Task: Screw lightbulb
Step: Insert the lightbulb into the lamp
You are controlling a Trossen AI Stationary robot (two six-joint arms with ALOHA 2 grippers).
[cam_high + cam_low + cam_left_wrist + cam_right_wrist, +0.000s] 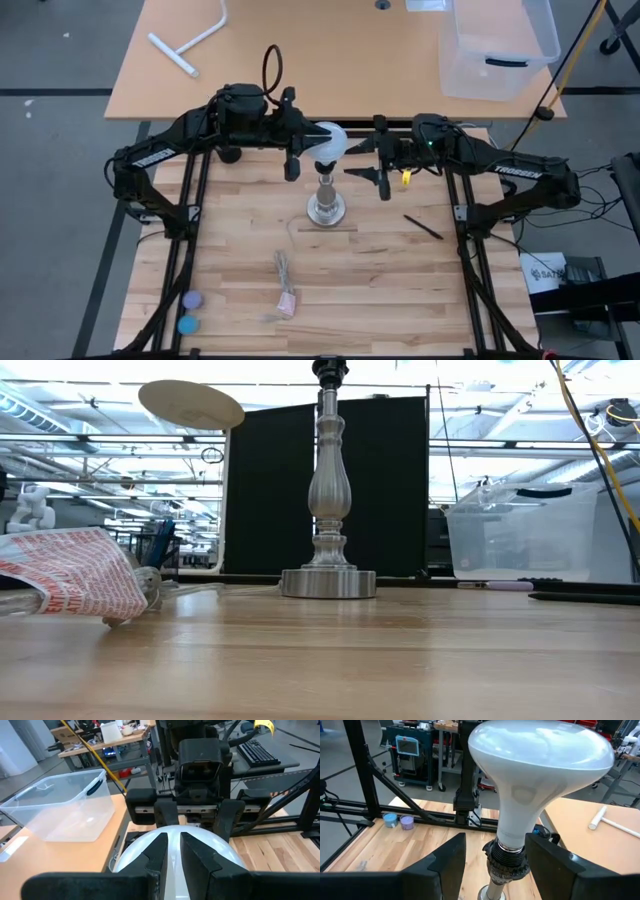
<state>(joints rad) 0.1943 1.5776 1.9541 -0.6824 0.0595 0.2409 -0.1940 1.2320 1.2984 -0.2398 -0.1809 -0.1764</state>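
Seating one lightbulb (pixel 540 765), two claws flanking

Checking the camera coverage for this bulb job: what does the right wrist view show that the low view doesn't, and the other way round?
Only the right wrist view: the lightbulb sitting in the black socket, the right tool open either side of its neck.

Only the low view: the lamp's round base on the table and a red-printed wrapper.

Both: the metal lamp post and wooden tabletop.

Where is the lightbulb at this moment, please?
In the high view the lightbulb sits near the middle of the wooden table's back edge, seated in the black socket atop the metal lamp post, between the left pincer and right pincer.
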